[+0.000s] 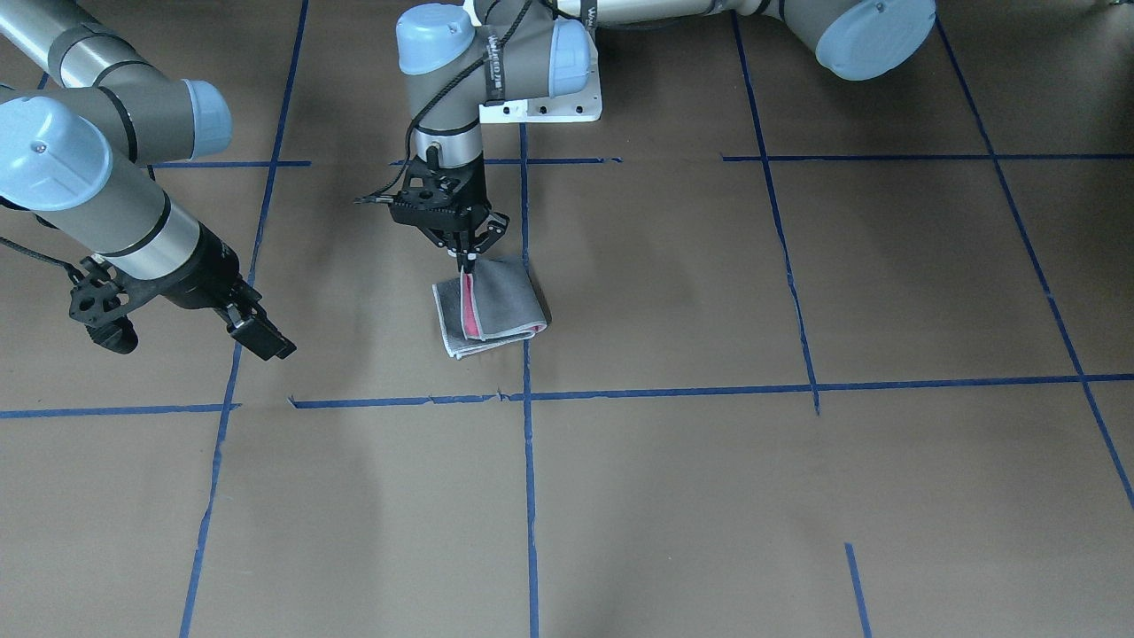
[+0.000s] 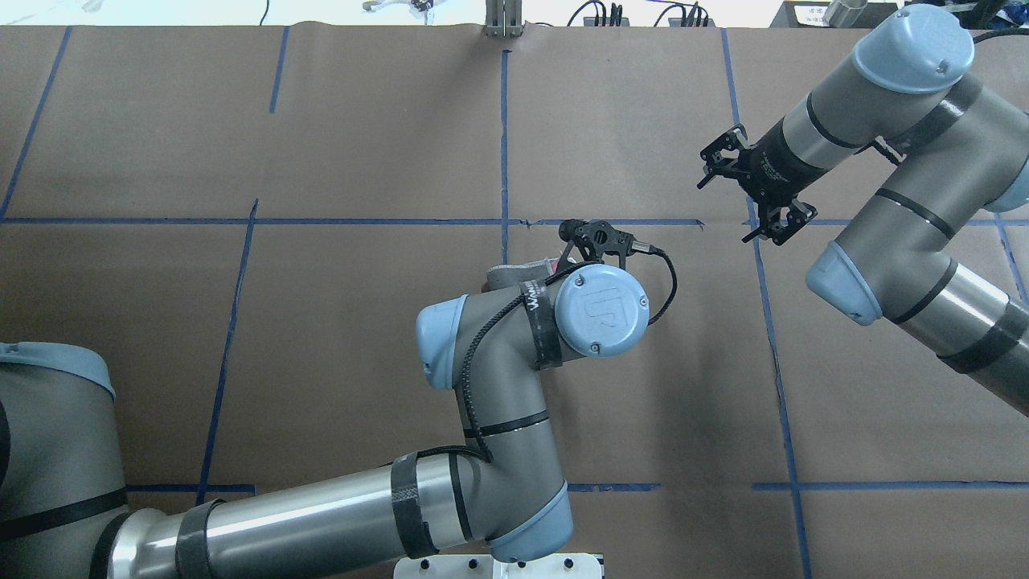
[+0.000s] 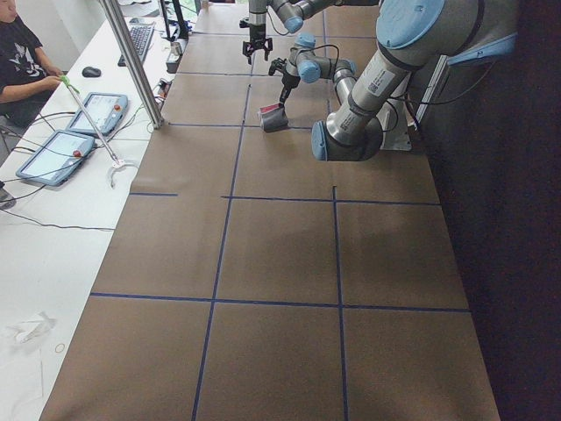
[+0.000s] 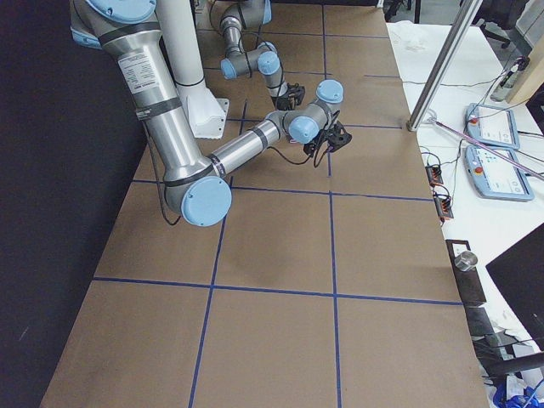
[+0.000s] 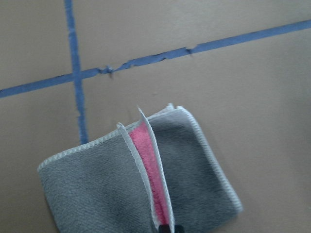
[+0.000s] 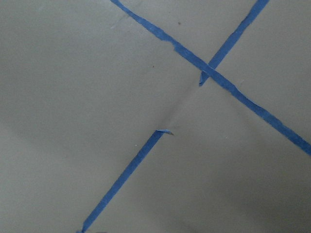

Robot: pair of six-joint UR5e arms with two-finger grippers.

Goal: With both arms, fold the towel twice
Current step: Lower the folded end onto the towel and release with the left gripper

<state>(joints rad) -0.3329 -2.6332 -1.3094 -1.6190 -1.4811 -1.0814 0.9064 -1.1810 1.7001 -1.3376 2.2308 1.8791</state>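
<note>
The towel (image 1: 500, 306) lies folded on the brown table near the middle, grey face out, with a pink-red strip showing between its layers. My left gripper (image 1: 467, 261) points down at a slight tilt and is shut on the pale border of the upper layer at the edge nearest the robot. The left wrist view shows the towel (image 5: 97, 184) with my shut fingertips (image 5: 166, 228) on that border. Overhead, my left wrist hides most of the towel (image 2: 514, 273). My right gripper (image 1: 261, 335) hovers apart from the towel, looks open and is empty; it also shows overhead (image 2: 752, 193).
Blue tape lines (image 1: 528, 390) mark a grid on the brown paper. The white pedestal base (image 1: 540, 106) stands just behind the towel. An operator (image 3: 17, 61), tablets (image 3: 53, 156) and a metal pole (image 3: 131, 61) are beside the table's far side.
</note>
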